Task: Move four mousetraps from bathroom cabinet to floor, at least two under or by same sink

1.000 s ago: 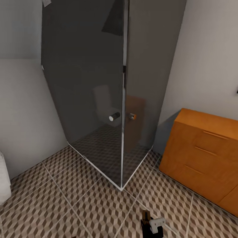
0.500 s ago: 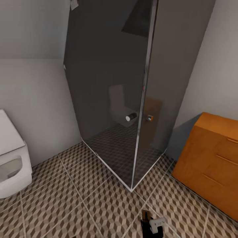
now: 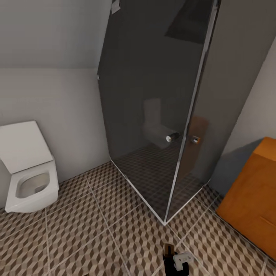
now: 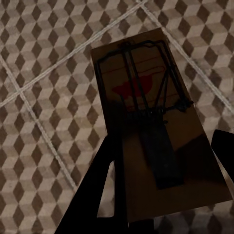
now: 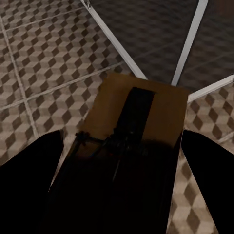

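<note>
- Left gripper [image 4: 161, 214] points down over the bathroom floor [image 4: 44, 73], jaws clamped on a mousetrap [image 4: 156, 122].
- Right gripper [image 5: 117, 195] angles toward the tiles, jaws gripping another mousetrap [image 5: 139, 117].

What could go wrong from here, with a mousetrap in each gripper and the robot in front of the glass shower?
1. The left gripper appears to pinch its mousetrap by one end, so a jolt might shake it loose.
2. The right gripper carries its mousetrap close to the shower enclosure; moving on could clip the glass corner.
3. The toilet and cabinet narrow the floor, so the base could bump one.
</note>
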